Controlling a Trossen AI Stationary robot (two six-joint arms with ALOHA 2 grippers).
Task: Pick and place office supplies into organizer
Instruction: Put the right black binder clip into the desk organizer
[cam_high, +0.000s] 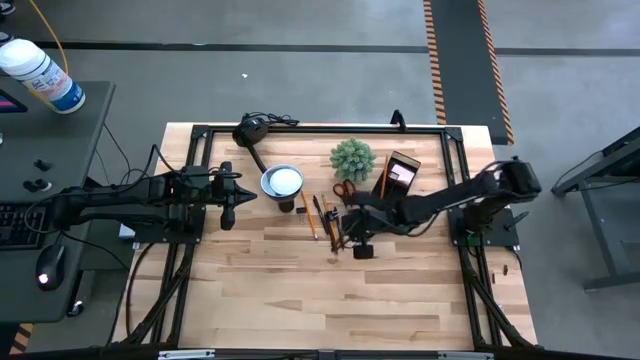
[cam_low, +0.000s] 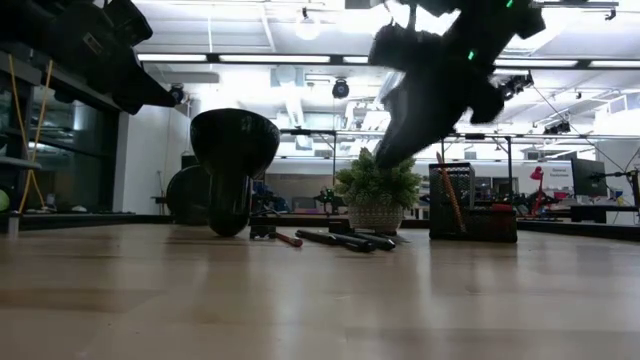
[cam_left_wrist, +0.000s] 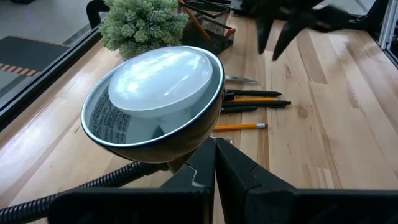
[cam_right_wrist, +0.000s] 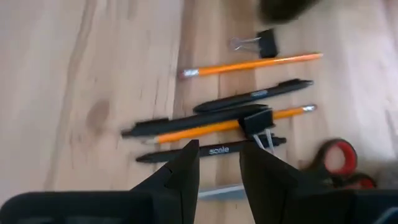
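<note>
Several dark pens and orange pencils lie flat on the wooden table beside two black binder clips. The red-handled scissors lie next to them, toward the organizer. My right gripper is open and hovers above the pens, lifted clear of the table in the low view; one dark pen shows between its fingers. The black organizer stands behind, an orange pencil leaning in it. My left gripper is shut, just left of the lamp head.
The black desk lamp with its white-faced head stands left of the pens. The green spiky plant sits between lamp and organizer, near the far edge. Bare wood stretches toward the near edge.
</note>
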